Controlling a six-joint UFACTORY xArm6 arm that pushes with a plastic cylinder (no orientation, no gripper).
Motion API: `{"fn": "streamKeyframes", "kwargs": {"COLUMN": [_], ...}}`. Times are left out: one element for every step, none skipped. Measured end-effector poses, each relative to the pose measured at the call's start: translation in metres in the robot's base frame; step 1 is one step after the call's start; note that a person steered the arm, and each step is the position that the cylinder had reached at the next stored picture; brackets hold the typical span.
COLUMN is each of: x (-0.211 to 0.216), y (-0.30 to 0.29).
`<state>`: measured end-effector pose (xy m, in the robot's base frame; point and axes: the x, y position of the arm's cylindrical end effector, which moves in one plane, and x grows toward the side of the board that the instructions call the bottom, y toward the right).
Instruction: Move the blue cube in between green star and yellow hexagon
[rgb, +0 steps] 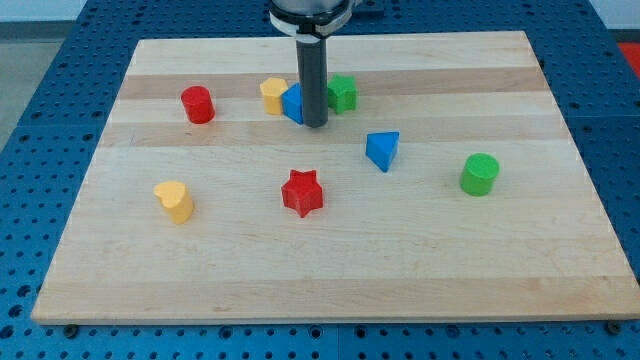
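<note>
The blue cube (292, 103) sits near the view's top middle, partly hidden behind my rod. The yellow hexagon (272, 94) touches it on its left. The green star (343, 92) stands just to the right, apart from the cube by about the rod's width. My tip (315, 124) rests on the board at the cube's right side, between the cube and the green star, close to or touching the cube.
A red cylinder (198, 104) stands at the left. A yellow heart-like block (175, 200) lies lower left. A red star (303, 193) is at centre, a blue triangle (382, 150) to its right, a green cylinder (480, 174) far right. The wooden board (330, 270) lies on a blue pegboard.
</note>
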<state>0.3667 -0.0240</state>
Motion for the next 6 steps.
{"fn": "streamKeyframes", "kwargs": {"x": [0.009, 0.041, 0.034, 0.028, 0.006, 0.005], "y": [-0.016, -0.065, -0.07, -0.061, -0.036, -0.036]}}
